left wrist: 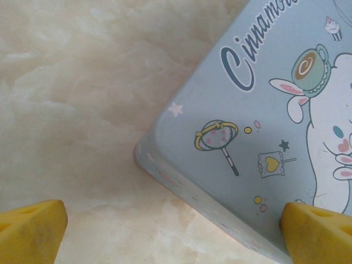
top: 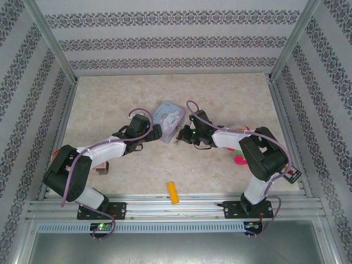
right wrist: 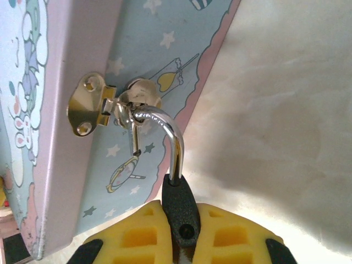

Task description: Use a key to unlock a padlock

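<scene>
**Top view.** Where the two arms meet near the middle of the tabletop (top: 110, 99), a pale blue tin (top: 168, 116) lies between them.
- The left fingers (top: 149, 132) sit at the tin's near-left corner.
- The right fingers (top: 182, 137) sit at its near-right side.
- The lock itself is too small to make out from here.
- An orange-yellow cylinder (top: 173, 192) lies close to the near edge, well apart from the tin.
- A pink-and-green soft toy (top: 240, 158) is partly hidden behind the right arm.
- A small brownish block (top: 101, 170) rests beside the left arm.

**Left wrist view.**
- The yellow left fingers (left wrist: 30, 231) stand wide apart, one at each lower corner, and hold nothing.
- One corner of the tin, cartoon lid facing the camera, lies between them.
- The right-hand pad overlaps the tin's edge in the picture; I cannot tell whether it touches.

**Right wrist view.**
- The right fingers (right wrist: 137, 236) are closed tight on the dark body of the padlock (right wrist: 180, 209).
- The silvery shackle (right wrist: 175, 146) rises from the body, curves over, and hooks through the ring of a brass-coloured hasp (right wrist: 91, 104) on the tin's side wall.
- The shackle's short leg ends free, apart from the body.
- The padlock therefore sits at the tin's side, hung on the hasp, with pale tabletop beside it.
</scene>
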You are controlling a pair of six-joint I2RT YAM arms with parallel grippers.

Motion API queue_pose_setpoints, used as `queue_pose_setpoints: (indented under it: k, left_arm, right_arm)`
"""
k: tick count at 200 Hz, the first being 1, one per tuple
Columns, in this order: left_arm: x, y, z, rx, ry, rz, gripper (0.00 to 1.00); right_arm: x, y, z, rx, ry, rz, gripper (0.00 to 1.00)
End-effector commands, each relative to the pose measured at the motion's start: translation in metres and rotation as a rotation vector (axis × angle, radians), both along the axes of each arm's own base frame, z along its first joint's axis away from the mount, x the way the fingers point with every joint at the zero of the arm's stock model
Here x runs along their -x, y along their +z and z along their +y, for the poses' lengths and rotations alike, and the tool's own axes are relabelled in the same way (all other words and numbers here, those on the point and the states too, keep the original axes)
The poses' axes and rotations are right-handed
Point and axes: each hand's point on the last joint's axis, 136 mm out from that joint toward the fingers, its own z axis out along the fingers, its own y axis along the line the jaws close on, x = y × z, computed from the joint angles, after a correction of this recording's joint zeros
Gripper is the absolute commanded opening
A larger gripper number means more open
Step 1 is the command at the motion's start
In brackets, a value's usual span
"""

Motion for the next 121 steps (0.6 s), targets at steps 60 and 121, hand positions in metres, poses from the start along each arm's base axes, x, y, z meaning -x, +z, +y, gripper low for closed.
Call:
queue_pose_setpoints:
  k: [60,121]
  left_arm:
    - [0.012,-0.013,-0.002,-0.026,-0.035,0.047,0.99]
    - [0.011,-0.011,-0.002,-0.024,-0.041,0.042,0.99]
  right_arm:
    - [-0.028,0.031,0.013,-0.094,-0.019,-0.092,0.0]
    - [-0.034,0.029,0.014,-0.098,-0.022,-0.096,0.0]
